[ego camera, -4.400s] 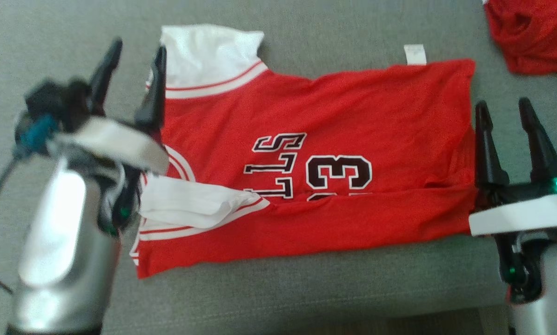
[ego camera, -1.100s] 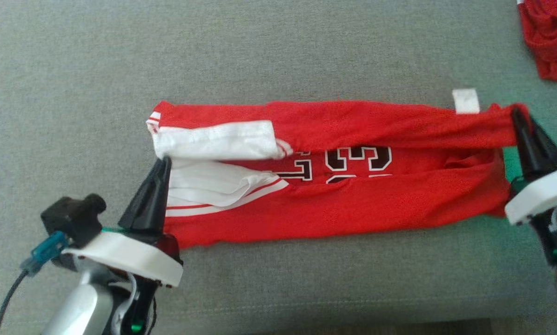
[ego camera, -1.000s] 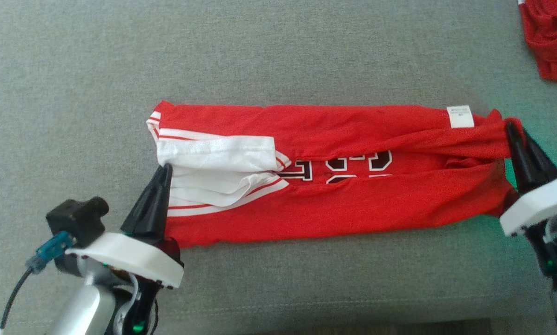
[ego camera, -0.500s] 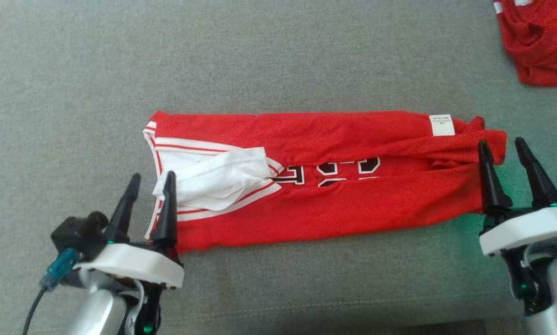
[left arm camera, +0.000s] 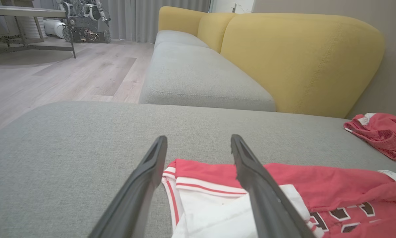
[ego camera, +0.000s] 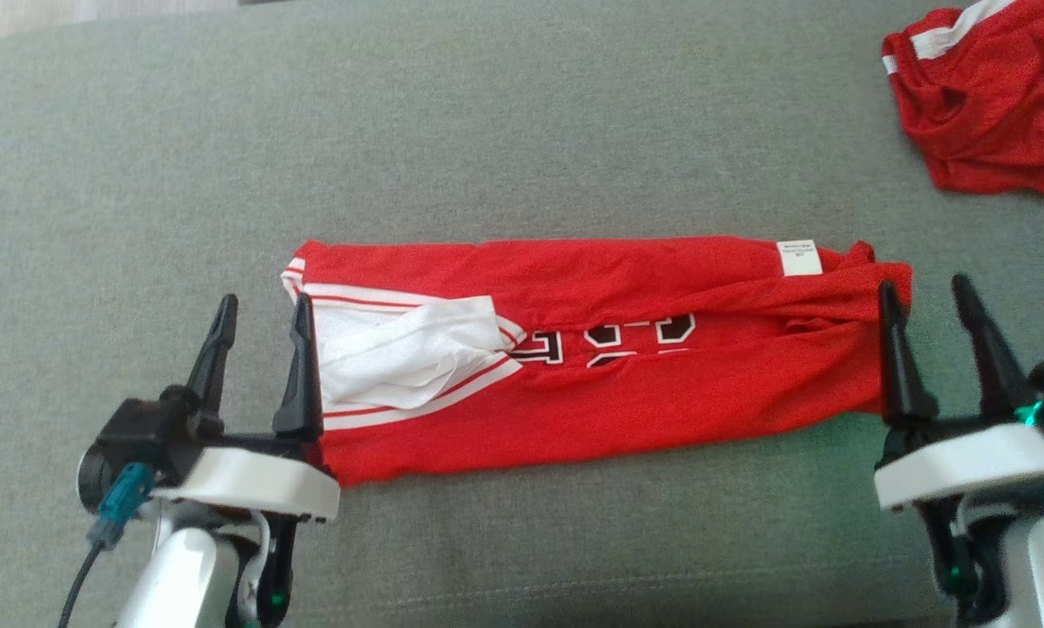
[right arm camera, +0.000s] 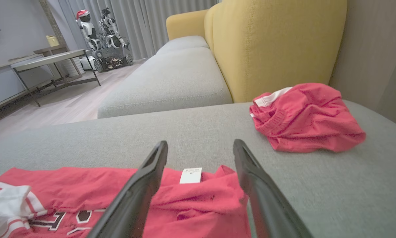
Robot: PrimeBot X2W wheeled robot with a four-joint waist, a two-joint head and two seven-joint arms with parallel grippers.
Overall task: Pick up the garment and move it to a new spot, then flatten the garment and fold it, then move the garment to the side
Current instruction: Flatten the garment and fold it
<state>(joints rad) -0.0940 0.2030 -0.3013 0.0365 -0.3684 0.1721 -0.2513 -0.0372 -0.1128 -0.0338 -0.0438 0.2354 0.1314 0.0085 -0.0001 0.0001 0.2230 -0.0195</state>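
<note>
My left fingers point(ego camera: 302, 375) stand spread apart with nothing between them, and my right fingers point(ego camera: 897, 362) are spread the same way, also empty. The red shirt point(ego camera: 591, 410) lies on the grey sofa seat point(ego camera: 522, 131), folded into a long narrow band that runs from my left fingers across to my right. Its white sleeve point(ego camera: 399, 353) is at the left end. In the head view my inner left finger stands against the edge of that sleeve, and I cannot tell whether it touches the cloth. From my left wrist, the striped corner of the shirt sits in the gap between the two fingers. The hem end is at my right, bunched a little, with a small white label point(ego camera: 799, 257) on its far edge. My inner right finger crosses that end, and the outer one is over bare seat. Black and white lettering point(ego camera: 604, 336) shows where the two folded edges meet. A second red garment point(ego camera: 984, 105) lies crumpled at the far right of the seat, well apart from the shirt, near the yellow backrest point(right arm camera: 277, 43).
</note>
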